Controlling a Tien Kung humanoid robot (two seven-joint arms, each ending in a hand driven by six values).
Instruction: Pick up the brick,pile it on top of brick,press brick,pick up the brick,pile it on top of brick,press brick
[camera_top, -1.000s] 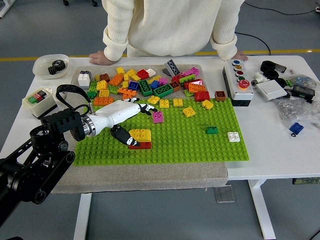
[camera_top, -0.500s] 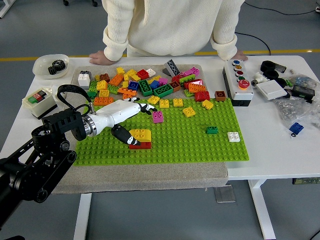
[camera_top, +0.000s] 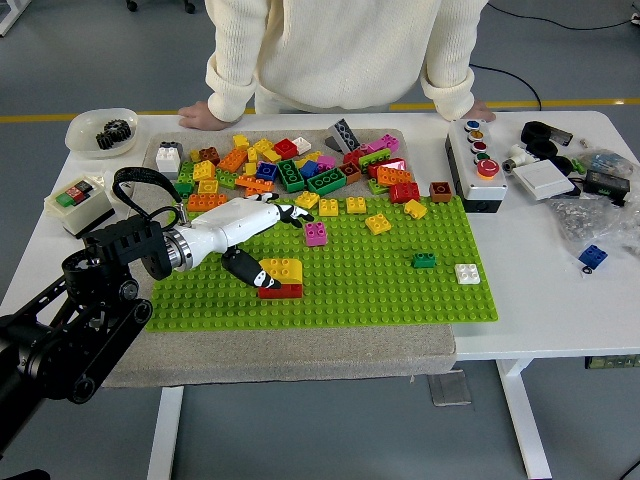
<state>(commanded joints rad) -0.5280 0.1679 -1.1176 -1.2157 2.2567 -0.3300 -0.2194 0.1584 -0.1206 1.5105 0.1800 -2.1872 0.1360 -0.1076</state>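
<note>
A yellow brick (camera_top: 282, 270) sits stacked on a red brick (camera_top: 284, 291) on the green baseplate (camera_top: 400, 290), left of its middle. My left hand (camera_top: 277, 246), white with black fingertips, reaches in from the left just above the plate. Its fingers (camera_top: 292, 214) stretch out to the right, behind the stack. The black thumb (camera_top: 246, 269) points down and lies against the yellow brick's left side. The hand is open and holds nothing. Other bricks on the plate include a pink one (camera_top: 316, 234), several yellow ones (camera_top: 378, 223), a small green one (camera_top: 424, 260) and a white one (camera_top: 467, 273).
A pile of loose bricks (camera_top: 290, 165) lies behind the plate. A person stands at the far side with both hands (camera_top: 200, 115) resting on the table edge. A button box (camera_top: 476, 160) stands at the right and a switch box (camera_top: 78, 200) at the left, with a bowl of gears (camera_top: 102, 131) behind it.
Hardly anything differs: my left arm has shifted very slightly and the hand stays beside the yellow-on-red stack.
</note>
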